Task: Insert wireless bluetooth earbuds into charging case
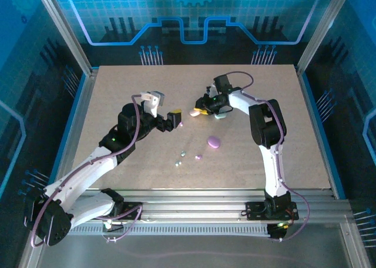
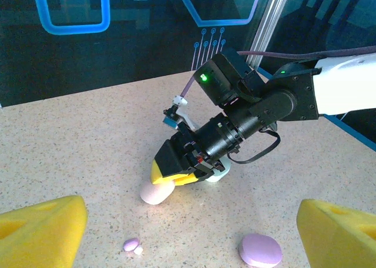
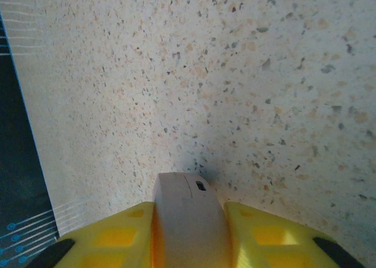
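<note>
We take the purple case (image 1: pixel 214 141), lying flat on the bench (image 1: pixel 117 91), as our mark. Beyond it and a little to its left, the right jaws are drawn in close on a pale pink case (image 3: pixel 191 221). A yellow pad (image 3: pixel 258 238) sits tight against each flank of that case, and its free end rests on the bench. A mint-white case (image 2: pixel 216 175) sits just behind those jaws. Further left of the purple case, the left jaws stand wide apart with nothing between their yellow pads (image 2: pixel 41 233). The earbuds lie loose on the bench. A purple one (image 1: pixel 198 157) is just to the near left of the purple case. Two pale ones (image 1: pixel 183 153) lie close together further left, and a small pink-purple one (image 2: pixel 131 244) is between the purple case and the left jaws.
</note>
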